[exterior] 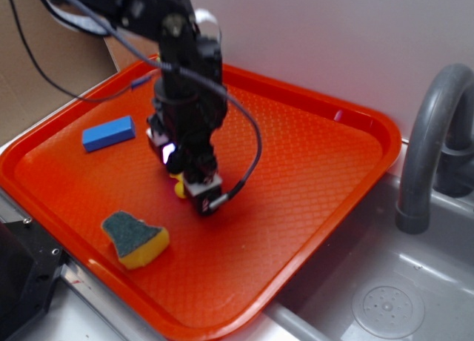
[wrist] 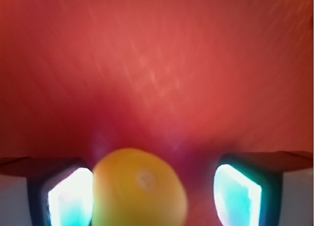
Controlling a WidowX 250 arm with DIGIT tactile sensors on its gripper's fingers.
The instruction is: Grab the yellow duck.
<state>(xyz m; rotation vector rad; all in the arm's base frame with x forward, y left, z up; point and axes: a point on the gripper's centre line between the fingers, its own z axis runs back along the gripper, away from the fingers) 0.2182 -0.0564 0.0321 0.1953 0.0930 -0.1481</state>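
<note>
I have the tool (exterior: 194,184) down low on the orange tray (exterior: 311,156), right over the yellow duck (exterior: 178,187). From the outside view I only see a small yellow bit of the duck peeking out at the tool's nine o'clock side. The rest hides behind the black arm.

In the wrist view the yellow duck (wrist: 139,187) sits between the two fingers (wrist: 72,196). The fingers are spread apart. The left one is just beside the duck, maybe touching it. The right one has a gap of red tray showing before the duck. So the duck is a bit off to the nine o'clock side, not in the middle.

I think I am at the step just before the squeeze. The duck is in the gap but not pinched yet. Next I should close the fingers slowly, and maybe slide a tiny bit toward nine o'clock first so both sides meet the duck together. It is smooth and round, so it could pop out if one finger pushes it first.

Which way does the duck point? I cannot tell. The wrist view is blurry and I see only a round yellow lump with a small round mark on top. No beak shows. It looks about as wide as it is long, so I cannot pick a long side.

The sponge (exterior: 135,239) lies toward seven o'clock from the tool, and the blue block (exterior: 108,133) toward ten o'clock. Both are well apart from the duck.
</note>
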